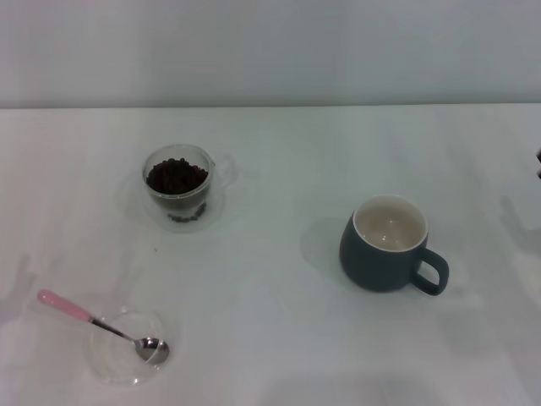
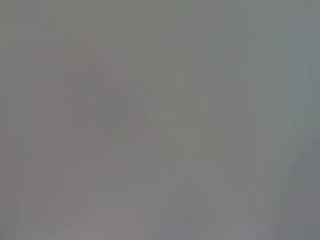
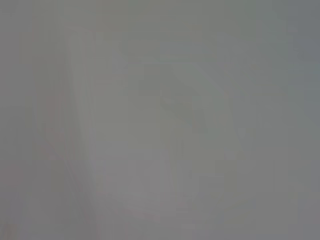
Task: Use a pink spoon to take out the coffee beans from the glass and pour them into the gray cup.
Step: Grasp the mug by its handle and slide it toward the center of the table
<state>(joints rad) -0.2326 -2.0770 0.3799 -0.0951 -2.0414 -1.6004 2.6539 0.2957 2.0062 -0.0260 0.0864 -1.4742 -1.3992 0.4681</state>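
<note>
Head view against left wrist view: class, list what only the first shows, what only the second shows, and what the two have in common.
Only the head view shows the task's things: the glass holding coffee beans far left, the gray cup to the right with nothing visible inside, and the pink spoon near left, its bowl resting in a clear dish.

Only the left wrist view: nothing distinct, just a blank pale surface with faint shadows.

Shared: a pale plain surface, and neither shows a gripper.
</note>
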